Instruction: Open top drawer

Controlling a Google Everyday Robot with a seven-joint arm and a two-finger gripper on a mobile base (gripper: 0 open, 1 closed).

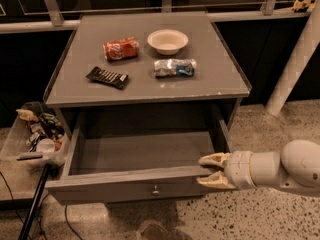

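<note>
The top drawer of the grey cabinet stands pulled well out, its plain grey inside bare. A small round metal knob sits at the centre of its front. My gripper reaches in from the right on a white arm. Its tan fingers are closed over the right end of the drawer's front board, one finger on the inner side of the board and one on the outer. No lower drawers show.
On the cabinet top lie a red can, a white bowl, a crumpled snack bag and a dark bar. A bin of trash stands at the left, a white post at the right.
</note>
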